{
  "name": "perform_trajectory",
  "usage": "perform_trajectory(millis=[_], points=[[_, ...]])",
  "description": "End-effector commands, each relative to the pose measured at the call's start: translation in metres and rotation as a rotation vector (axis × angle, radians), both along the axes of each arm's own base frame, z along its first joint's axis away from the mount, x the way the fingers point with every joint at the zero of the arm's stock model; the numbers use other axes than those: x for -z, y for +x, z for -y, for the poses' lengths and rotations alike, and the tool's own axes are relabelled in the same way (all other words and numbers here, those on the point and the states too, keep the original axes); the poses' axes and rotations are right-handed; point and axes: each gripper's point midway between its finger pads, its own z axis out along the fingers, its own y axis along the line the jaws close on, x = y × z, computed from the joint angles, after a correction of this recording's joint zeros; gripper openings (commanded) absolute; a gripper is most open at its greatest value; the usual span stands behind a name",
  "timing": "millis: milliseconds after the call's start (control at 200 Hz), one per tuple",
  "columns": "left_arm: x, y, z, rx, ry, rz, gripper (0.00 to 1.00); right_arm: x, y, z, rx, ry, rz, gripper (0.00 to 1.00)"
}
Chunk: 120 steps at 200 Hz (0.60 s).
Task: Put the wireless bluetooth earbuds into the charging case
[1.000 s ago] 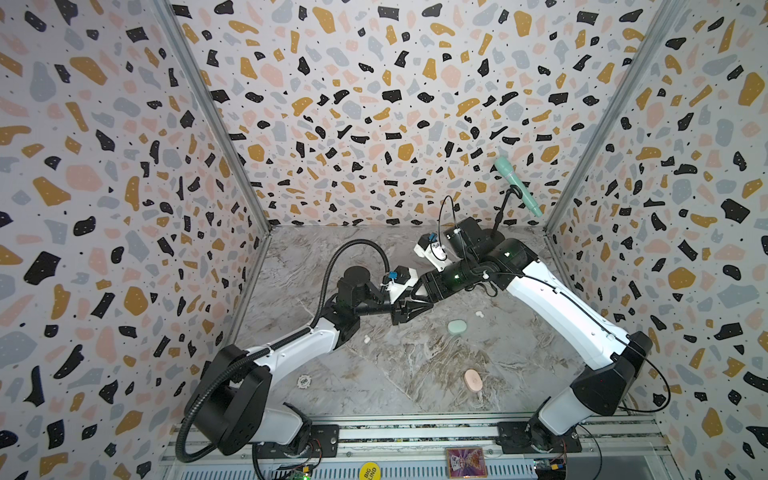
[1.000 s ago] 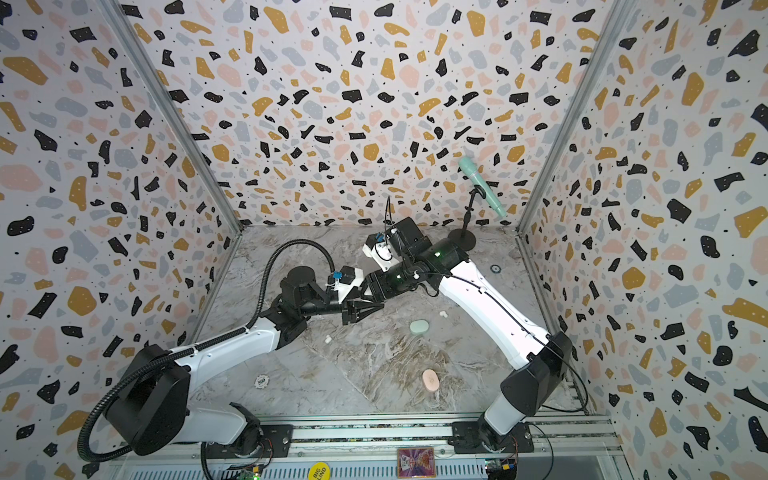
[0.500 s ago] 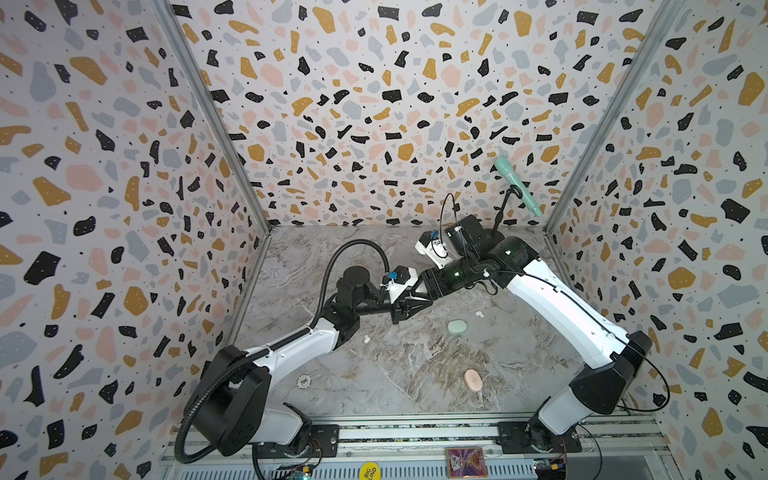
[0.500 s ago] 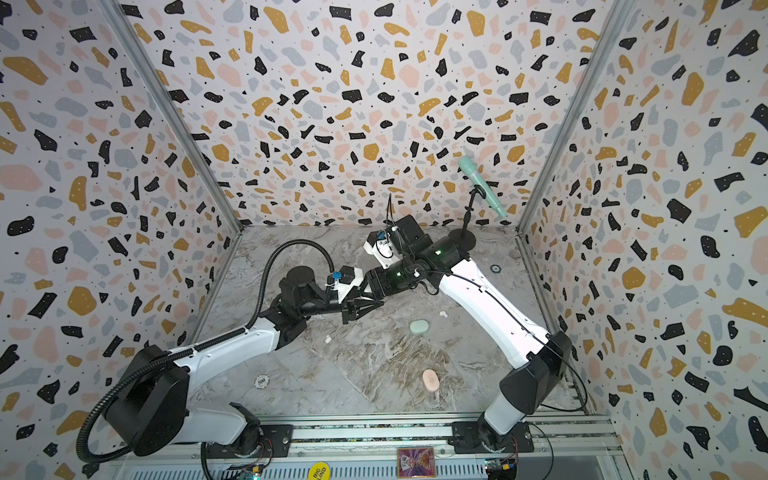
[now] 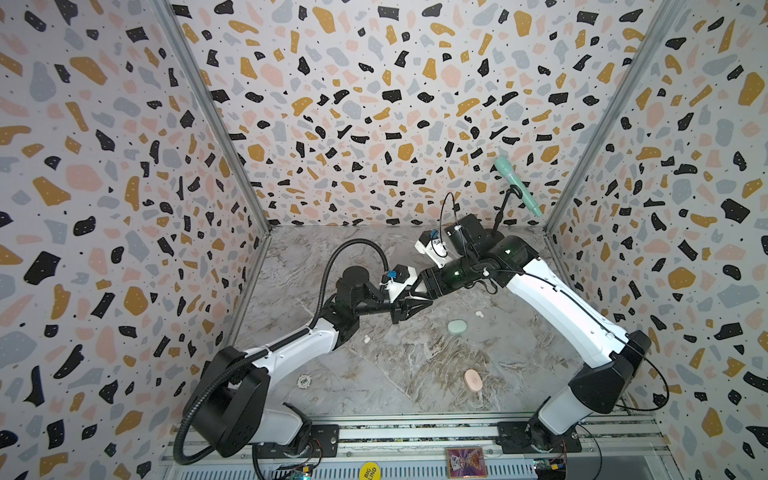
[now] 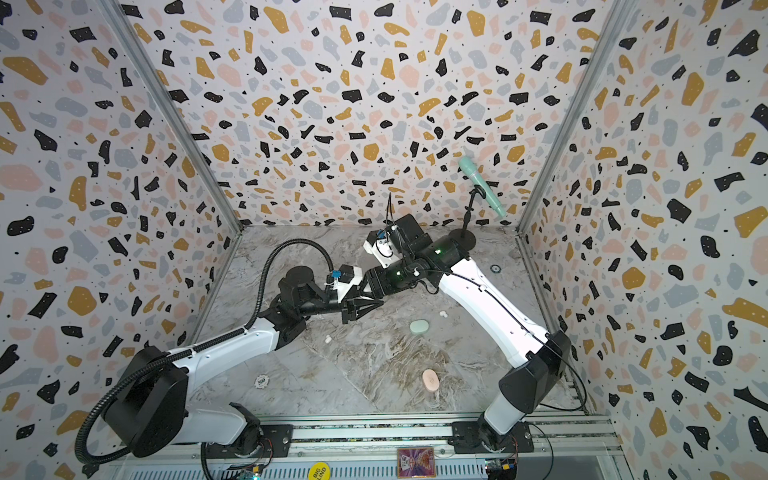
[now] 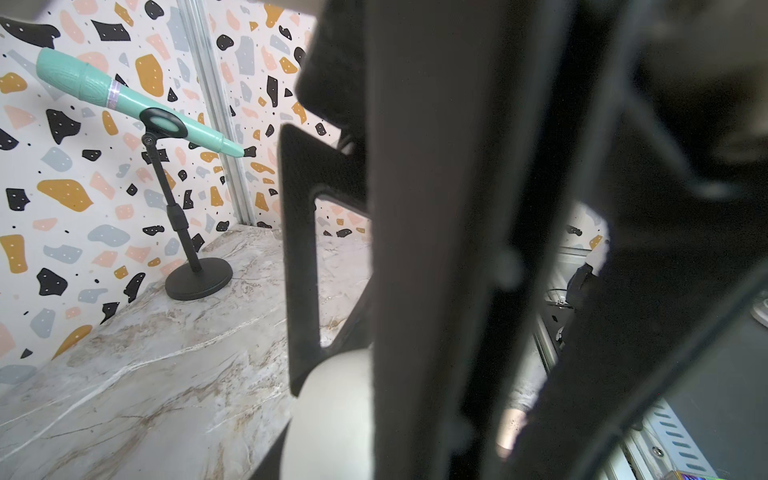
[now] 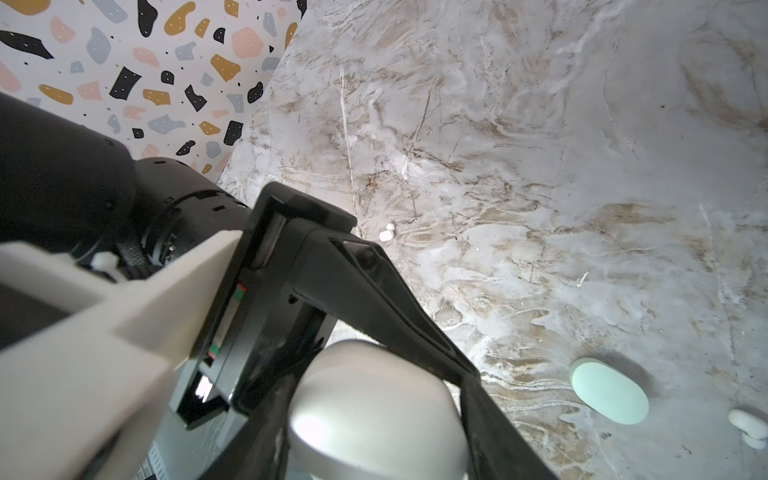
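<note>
Reads as a robotics lab test cell, not a home, shop or kitchen. Boxed in on three sides by terrazzo-print panels (image 5: 374,104) held on bare aluminium posts (image 7: 214,104), the nearest just behind the mint microphone (image 5: 517,187) on its black stand. Floored with a marble-print bench (image 5: 415,365) spreading forward from the microphone's base. Fitted, along the bench edge farthest from the microphone, with a slotted aluminium rail (image 5: 415,432) carrying the bolted-down left arm (image 5: 291,349) and right arm (image 5: 561,307). Wired in plain sight: black corrugated conduit (image 5: 330,266) looping over the left arm, thin cables on the right arm.
</note>
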Motion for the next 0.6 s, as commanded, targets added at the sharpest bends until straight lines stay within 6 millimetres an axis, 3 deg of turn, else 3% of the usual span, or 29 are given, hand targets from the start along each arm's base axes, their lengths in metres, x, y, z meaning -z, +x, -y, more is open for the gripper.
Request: perform_trajectory(millis=[0, 596], points=[[-0.0337, -0.0072, -0.0013, 0.013, -0.076, 0.101, 0.46, -0.0091, -0.0077, -0.0041, -0.036, 0.019, -0.012, 0.54], [-0.0359, -0.0075, -0.0067, -0.026, -0.075, 0.145, 0.46, -0.0057, -0.0109, -0.0056, -0.039, 0.003, -0.068, 0.54]])
